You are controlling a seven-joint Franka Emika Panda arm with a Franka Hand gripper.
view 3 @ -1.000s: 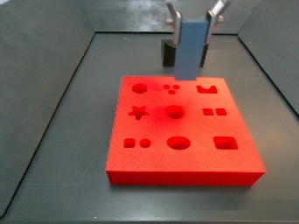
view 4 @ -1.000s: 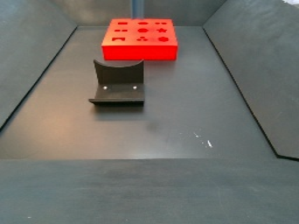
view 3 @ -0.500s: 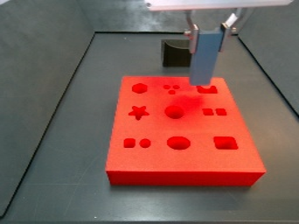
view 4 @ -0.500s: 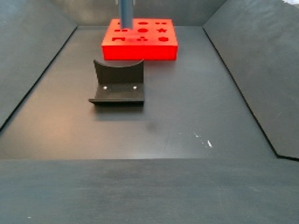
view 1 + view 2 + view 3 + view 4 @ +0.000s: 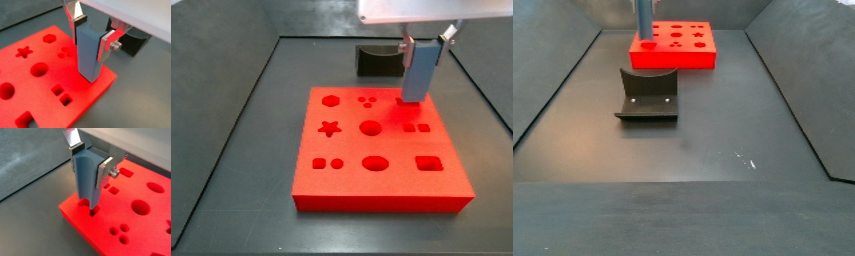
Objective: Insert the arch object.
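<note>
The arch object (image 5: 417,68) is a tall grey-blue block, held upright. My gripper (image 5: 420,38) is shut on its upper part, above the red board (image 5: 345,170). In both wrist views the silver fingers (image 5: 107,41) clamp the block (image 5: 88,50) from both sides. The gripper (image 5: 91,162) holds the block (image 5: 85,178) with its lower end just above a cut-out at a corner of the board (image 5: 137,230). In a side view the block (image 5: 644,18) stands over the near left corner of the board (image 5: 676,58). The board (image 5: 33,92) has several other shaped cut-outs.
The dark L-shaped fixture (image 5: 648,96) stands on the dark floor, apart from the board; it also shows behind the board in a side view (image 5: 376,61) and in a wrist view (image 5: 135,45). Grey walls enclose the floor on all sides.
My gripper has moved the block to the right and down, from above the board's back edge to the cut-out at its far right corner. The board and fixture have not moved.
</note>
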